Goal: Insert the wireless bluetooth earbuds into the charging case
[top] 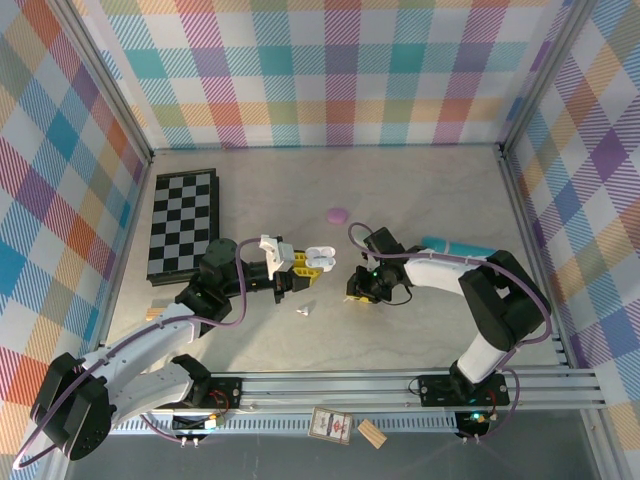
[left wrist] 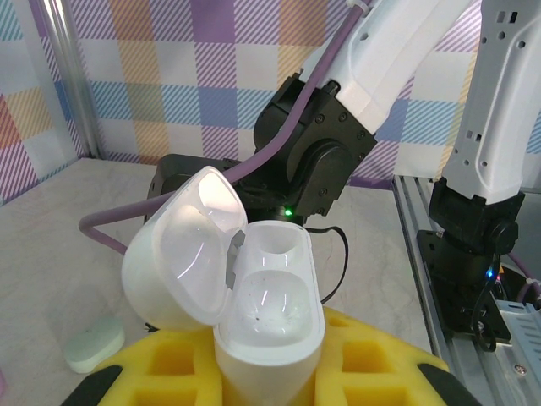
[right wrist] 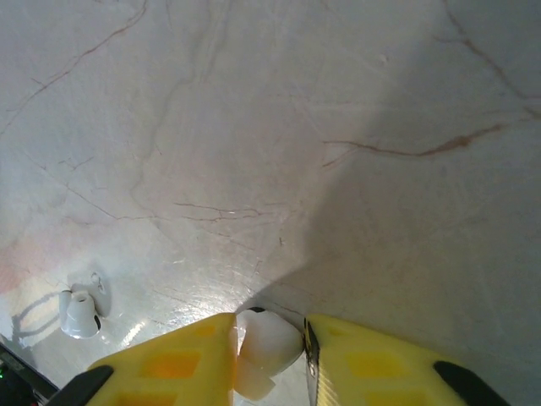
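Note:
My left gripper [left wrist: 269, 372] [top: 303, 265] is shut on the white charging case [left wrist: 269, 296] [top: 320, 257] and holds it off the table. The case's lid [left wrist: 182, 254] is hinged open toward the back, and both sockets look empty. My right gripper [right wrist: 269, 330] [top: 362, 291] is down at the table, just right of the case. Its yellow fingers are shut on a small white earbud [right wrist: 270, 342]. Another earbud [right wrist: 80, 313] [top: 305, 310] lies loose on the table between the two arms.
A pale mint case [left wrist: 95, 344] lies on the table behind and to the right of the held one. A purple pebble-shaped case [top: 337, 213] sits farther back, and a teal wand [top: 450, 245] lies by the right arm. A chessboard [top: 183, 222] lies at the left.

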You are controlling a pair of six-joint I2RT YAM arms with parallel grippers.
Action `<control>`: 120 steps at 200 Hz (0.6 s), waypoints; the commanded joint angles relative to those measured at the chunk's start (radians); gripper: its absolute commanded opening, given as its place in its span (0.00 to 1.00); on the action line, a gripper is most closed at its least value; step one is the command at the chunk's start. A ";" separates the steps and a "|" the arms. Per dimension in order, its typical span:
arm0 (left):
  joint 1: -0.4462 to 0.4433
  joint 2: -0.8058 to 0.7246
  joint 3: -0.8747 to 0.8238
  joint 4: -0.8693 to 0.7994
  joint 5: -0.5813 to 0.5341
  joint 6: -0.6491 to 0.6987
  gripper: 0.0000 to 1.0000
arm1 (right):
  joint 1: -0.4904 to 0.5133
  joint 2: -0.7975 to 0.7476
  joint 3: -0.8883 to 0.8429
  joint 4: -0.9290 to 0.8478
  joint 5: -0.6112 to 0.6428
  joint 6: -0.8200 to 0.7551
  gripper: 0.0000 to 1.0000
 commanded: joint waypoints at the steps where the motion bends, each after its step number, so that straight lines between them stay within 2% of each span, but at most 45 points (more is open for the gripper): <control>1: -0.006 0.003 0.033 0.007 0.016 0.021 0.18 | 0.020 0.014 0.021 -0.035 0.036 -0.020 0.26; 25: -0.006 0.005 0.034 0.006 0.014 0.023 0.18 | 0.020 -0.016 0.037 -0.076 0.067 -0.070 0.26; 77: -0.006 0.001 0.039 -0.007 -0.003 0.026 0.18 | 0.020 -0.019 0.141 -0.307 0.157 -0.365 0.26; 120: -0.004 -0.005 0.017 0.013 -0.031 -0.003 0.18 | 0.019 -0.031 0.157 -0.359 0.215 -0.436 0.27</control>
